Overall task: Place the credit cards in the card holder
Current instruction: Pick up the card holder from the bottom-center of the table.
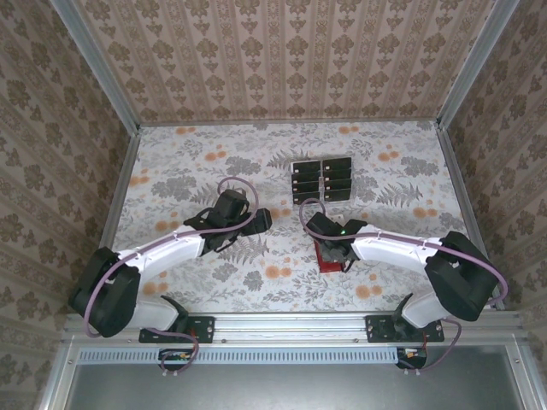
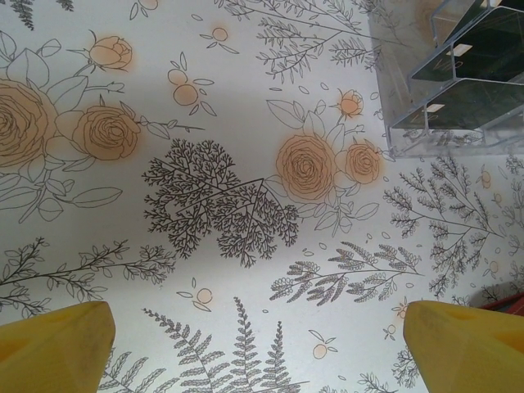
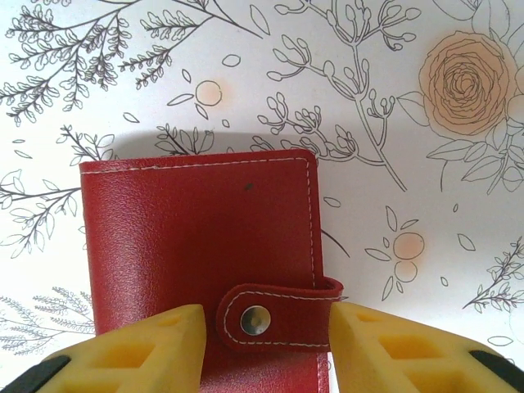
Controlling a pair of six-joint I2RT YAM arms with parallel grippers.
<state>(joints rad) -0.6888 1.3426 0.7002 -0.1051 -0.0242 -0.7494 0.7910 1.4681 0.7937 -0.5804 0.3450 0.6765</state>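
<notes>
The card holder [image 3: 196, 221] is a red folded wallet lying flat on the floral table, its closure tab [image 3: 282, 296] snapped shut with a metal stud. My right gripper [image 3: 266, 327] hangs right over it, open, its yellow fingers [image 3: 139, 348] on either side of the tab; the right one touches the tab's folded end, the left one stands a small gap off. From above, the card holder [image 1: 329, 256] lies under that gripper [image 1: 335, 248]. Several black credit cards [image 1: 321, 179] sit in a clear tray [image 2: 409, 49]. My left gripper [image 2: 258, 344] is wide open over bare table.
The table [image 1: 188, 162] has a floral cloth and is walled by patterned panels on three sides. The clear tray [image 1: 295, 162] stands at the back centre, beyond both arms. The left gripper [image 1: 261, 220] hovers left of the card holder, whose red edge [image 2: 509, 304] peeks in.
</notes>
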